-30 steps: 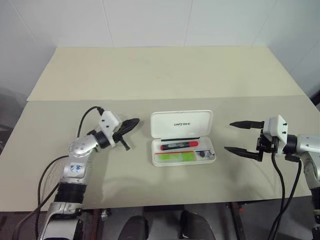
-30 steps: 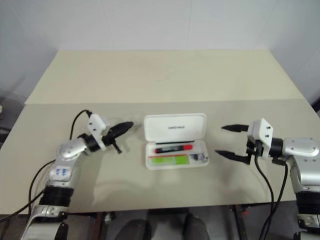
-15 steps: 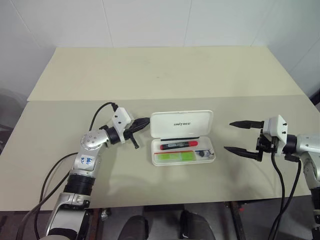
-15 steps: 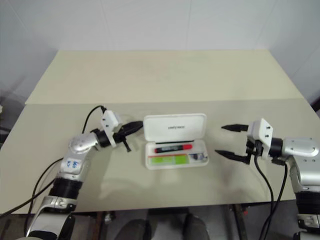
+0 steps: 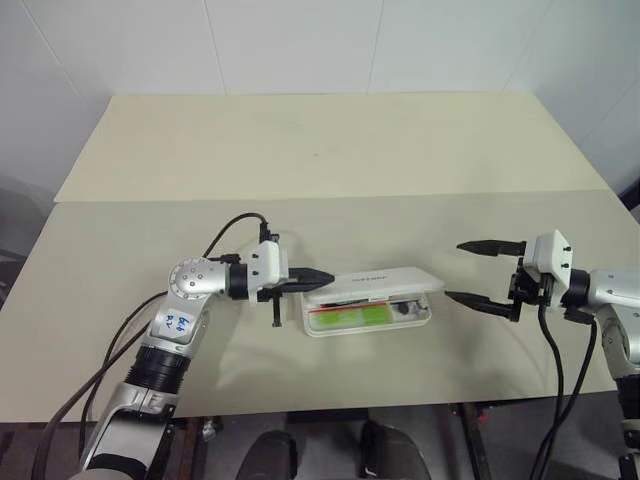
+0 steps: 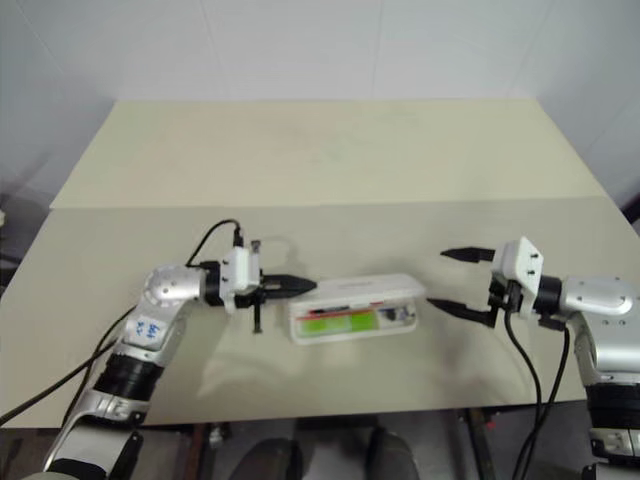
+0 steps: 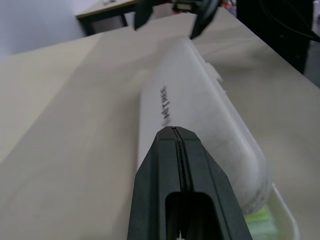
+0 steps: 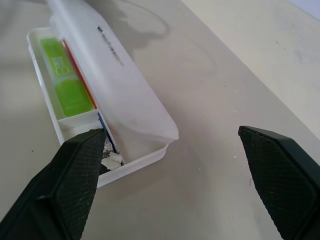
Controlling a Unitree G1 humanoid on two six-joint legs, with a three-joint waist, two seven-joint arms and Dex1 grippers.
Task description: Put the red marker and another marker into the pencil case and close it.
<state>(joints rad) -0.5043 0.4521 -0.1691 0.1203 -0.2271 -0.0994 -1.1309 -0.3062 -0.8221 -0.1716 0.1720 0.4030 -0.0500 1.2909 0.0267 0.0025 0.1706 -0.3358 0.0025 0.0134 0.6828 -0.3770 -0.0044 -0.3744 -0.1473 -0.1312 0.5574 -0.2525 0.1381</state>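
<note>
Two grippers flank the pencil case (image 5: 368, 299) on the beige table (image 5: 320, 150). The left gripper (image 5: 322, 278) has its fingers (image 7: 182, 190) pressed together into a single black wedge, with nothing between them. Its tip meets the end of the case lid (image 7: 200, 115) nearest to it; the lid extends straight ahead of the fingertips, lettering upward, tilted low over the tray and not yet fully down.

The right gripper (image 5: 472, 271) has its fingers (image 8: 75, 185) spread wide and holds nothing. The other end of the case lies just ahead of these fingers, apart from them, and nearer to one finger than to the other.

Inside the tray, the green highlighter (image 8: 64, 80) lies lengthwise along the open front side, ahead of the right gripper's fingers. A thin strip of red, not the red marker (image 8: 80, 75), shows just beyond it under the lid edge. The compartment (image 8: 112, 157) closest to the right fingertips holds small white bits.
</note>
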